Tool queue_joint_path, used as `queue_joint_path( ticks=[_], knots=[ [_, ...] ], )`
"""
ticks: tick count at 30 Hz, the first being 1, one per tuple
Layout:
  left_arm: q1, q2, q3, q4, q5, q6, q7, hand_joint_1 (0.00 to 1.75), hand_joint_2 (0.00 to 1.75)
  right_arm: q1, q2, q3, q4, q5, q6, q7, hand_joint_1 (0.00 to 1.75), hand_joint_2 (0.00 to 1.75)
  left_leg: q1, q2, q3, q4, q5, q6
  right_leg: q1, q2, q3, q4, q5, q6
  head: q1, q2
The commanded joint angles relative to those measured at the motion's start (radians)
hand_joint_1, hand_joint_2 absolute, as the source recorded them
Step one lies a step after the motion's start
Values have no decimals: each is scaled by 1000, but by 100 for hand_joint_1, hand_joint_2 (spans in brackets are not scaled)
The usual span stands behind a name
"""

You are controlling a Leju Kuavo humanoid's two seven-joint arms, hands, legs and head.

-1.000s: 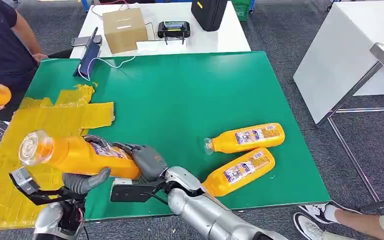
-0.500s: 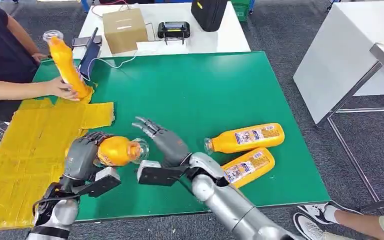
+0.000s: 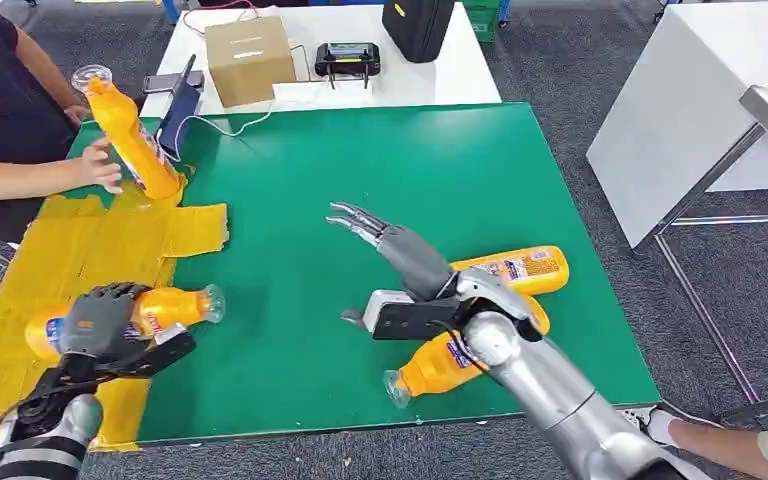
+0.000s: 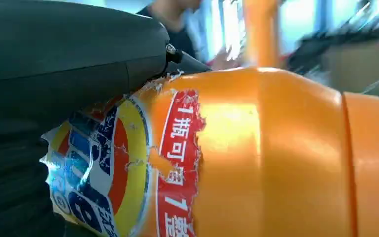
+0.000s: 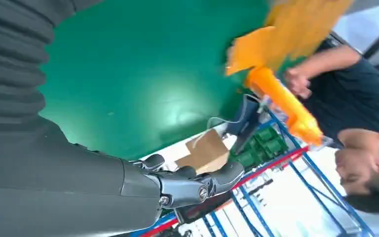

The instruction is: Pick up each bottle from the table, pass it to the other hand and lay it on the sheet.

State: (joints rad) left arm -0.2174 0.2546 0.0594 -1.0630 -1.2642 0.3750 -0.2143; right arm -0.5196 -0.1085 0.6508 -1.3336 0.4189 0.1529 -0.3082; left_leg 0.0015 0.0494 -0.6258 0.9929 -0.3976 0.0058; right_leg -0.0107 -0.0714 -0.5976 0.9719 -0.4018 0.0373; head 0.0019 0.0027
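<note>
Over the near edge of the yellow sheet [image 3: 70, 260], the left hand [image 3: 100, 318] is gripping an orange bottle [image 3: 165, 308] around its middle, the fingers wrapped over the label and the clear cap pointing toward the green table [image 3: 360, 180]. It is lying roughly level, close above the sheet — whether it is touching yet I cannot tell.

The risk, as I judge it, is rolling: a round bottle let go on its side could run off the sheet onto the green, or toward the table's front edge just beside it. The sheet is looking wrinkled and patched, so it could also drag under the hand.

Off to the other side, the right hand [image 3: 400, 255] is hovering with its fingers spread and nothing in them, just over two more bottles [image 3: 505, 272] lying side by side on the green. One is sitting close under the forearm, and a careless reach could knock it toward the edge.

At the far left corner a person's hand [image 3: 100, 165] is holding a fourth bottle [image 3: 130, 135] upright on the sheet — close enough that hand and arm could meet.

The left wrist view is showing the torn label [image 4: 143, 163] up close: red, yellow and blue, with white Chinese characters on the red band; I can make out a "1" but no brand name.
</note>
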Motion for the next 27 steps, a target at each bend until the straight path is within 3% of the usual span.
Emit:
queue_joint_path(
  ticks=[1,3,4,6,13,14,16,20,23,27],
  knots=[
    [-110,83,90,436,3,-12,-108,0,0,-119,-265,49,-10,-94,150,12,0,175,0,-5,4,0,-1,0,-1,3,4,0,-2,0,0,0],
    [-123,77,77,448,-20,-4,-69,0,0,-130,-299,65,22,-104,179,18,0,175,0,-7,7,1,-3,0,-2,5,9,0,-4,-1,0,0],
    [-117,72,90,438,47,-21,-146,0,0,-156,-338,104,42,-103,211,27,0,175,0,-6,7,1,-2,0,-1,5,9,0,-3,-1,0,0],
    [-98,79,84,408,85,-38,-169,0,0,-174,-376,132,53,-132,213,17,0,175,-2,-6,5,-1,-1,0,-3,1,7,0,-1,0,0,0],
    [-82,82,97,377,148,-61,-217,0,0,-189,-391,151,36,-144,216,36,0,175,0,-4,7,-1,-2,0,-1,6,9,-1,-1,-1,1,0],
    [-71,72,124,350,245,-127,-293,0,0,-201,-401,165,36,-155,229,41,0,175,-2,-6,7,-1,-1,0,-2,2,9,0,-1,0,0,0],
    [-56,61,166,306,403,-274,-402,0,0,-215,-407,186,50,-166,243,46,0,175,-1,-4,9,-1,-2,0,-2,7,10,0,-2,-1,0,0],
    [-39,60,167,272,430,-300,-404,0,0,-220,-404,199,65,-165,239,43,0,175,-1,-5,9,-2,-2,0,-2,4,11,-1,-1,0,0,0],
    [-3,38,202,164,616,-446,-475,0,0,-232,-419,251,78,-173,248,45,0,175,-1,-5,8,-1,-2,0,-2,3,10,-1,-1,0,0,0],
    [11,37,191,125,628,-456,-450,0,0,-231,-421,265,84,-179,240,43,0,175,-1,-6,8,-1,-1,0,-2,3,10,-1,-1,0,0,0]
  ],
)
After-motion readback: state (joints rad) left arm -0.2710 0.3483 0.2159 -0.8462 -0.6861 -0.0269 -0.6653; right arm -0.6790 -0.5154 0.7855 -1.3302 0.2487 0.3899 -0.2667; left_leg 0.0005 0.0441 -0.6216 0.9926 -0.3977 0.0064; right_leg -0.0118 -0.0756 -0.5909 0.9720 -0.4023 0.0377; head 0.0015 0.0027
